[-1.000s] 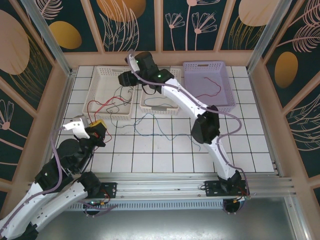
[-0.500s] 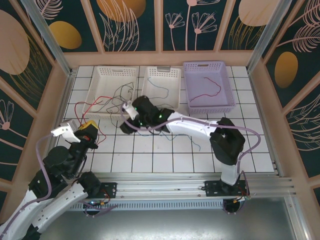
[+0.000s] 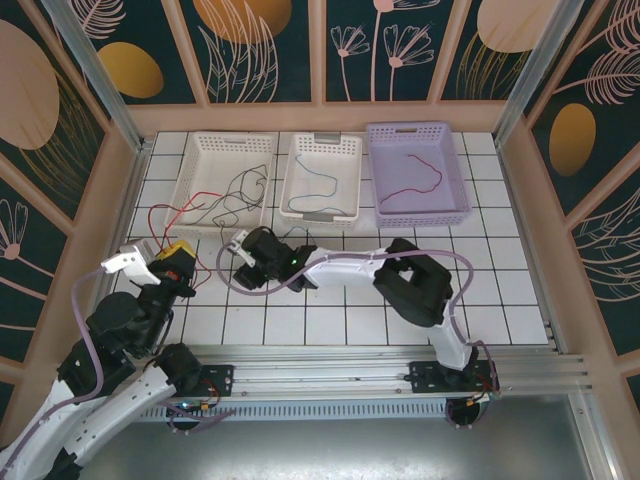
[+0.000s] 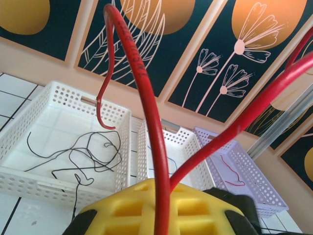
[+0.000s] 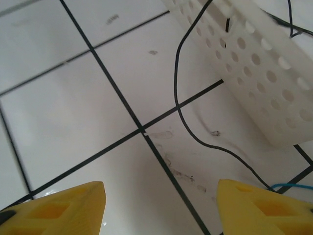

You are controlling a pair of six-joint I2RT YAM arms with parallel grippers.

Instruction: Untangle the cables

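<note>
Now: left gripper pinches red, right gripper open over the tiles

Close to the front-left corner of the left white basket (image 3: 235, 137), the left gripper (image 3: 172, 256) is clamped tight on a red cable (image 4: 145, 98). In the left wrist view the wire rises out of the yellow pads (image 4: 127, 208) in tall loops, and one loose end curls in the air in front of the basket. From above, the rest of this red cable trails over the white tiled table (image 3: 330, 320) just ahead of the basket's front-left corner.

Inside the basket lies a black cable (image 3: 248, 182), thin and loosely looped on its floor, mostly toward the right half. In the right wrist view a black strand runs down past the outside of the basket's perforated wall and on across the tiles.

Just in front of the basket's front-right corner, the right gripper (image 3: 240, 262) sits low over the tiles. Its two yellow fingertips stand wide apart with only bare tile between them, and it grasps no cable. The black strand lies on the tile ahead of the fingertips, apart from both. A short bit of blue wire (image 5: 293, 186) shows beside the right-hand fingertip.

Directly right of the basket, side by side with it, stands the middle white basket (image 3: 325, 138) with a blue cable (image 3: 318, 178) on its floor. Farther right of the landmark basket is the lilac basket (image 3: 415, 127), which holds a second red cable (image 3: 415, 188), well apart from both grippers.
</note>
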